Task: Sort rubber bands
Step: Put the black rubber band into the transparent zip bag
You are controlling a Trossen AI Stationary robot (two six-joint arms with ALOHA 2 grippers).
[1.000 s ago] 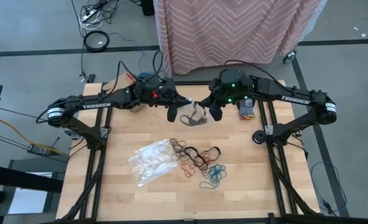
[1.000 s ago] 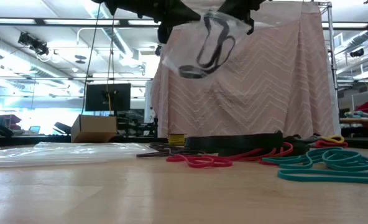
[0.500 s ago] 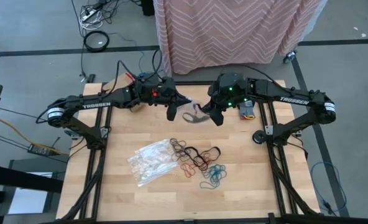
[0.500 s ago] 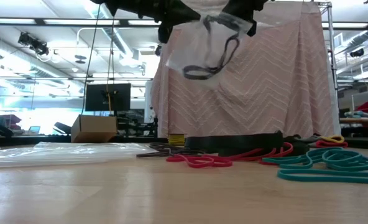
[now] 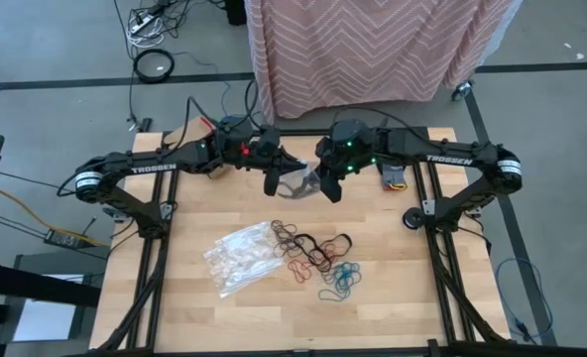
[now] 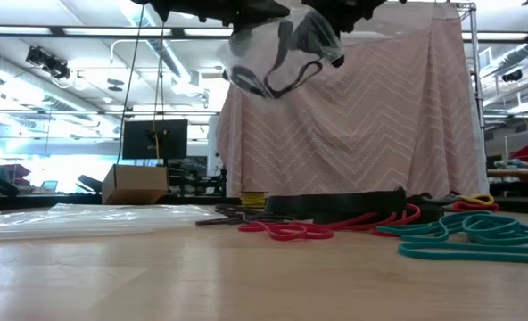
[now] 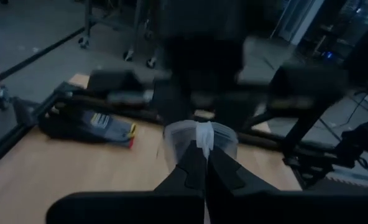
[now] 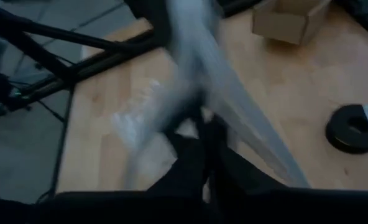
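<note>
A clear plastic bag [image 6: 277, 53] with black rubber bands [image 6: 286, 71] inside hangs high above the table's far middle, between my two grippers. My left gripper [image 5: 273, 182] is shut on its left side. My right gripper [image 5: 329, 186] is shut on its right side. More rubber bands lie loose on the wood: black ones [image 5: 313, 243], red ones [image 5: 298, 266] and teal ones [image 5: 341, 281]. In the low view the red bands [image 6: 286, 230] and the teal bands [image 6: 469, 236] lie flat on the tabletop. My left gripper pinches a gathered edge of the bag [image 7: 202, 132] between its two fingers, coming roughly level from the table's left. The bag hangs clear of the table, bulging between the grippers. My right gripper pinches the bag's opposite side [image 8: 193, 106] between its fingers, slanting down from the table's right. Blur hides which part of the film it has.
A heap of empty clear bags [image 5: 242, 258] lies left of the loose bands. A small black disc [image 8: 352, 127] and a cardboard box [image 8: 286, 18] sit on the wood. A pink patterned cloth [image 5: 373, 50] hangs beyond the far edge.
My right gripper has moved toward the table's left, closer to my left gripper, and sunk a little. The bag, earlier spread out between the two grippers, has bunched up and bulges slack, and the black bands inside have shifted with it.
</note>
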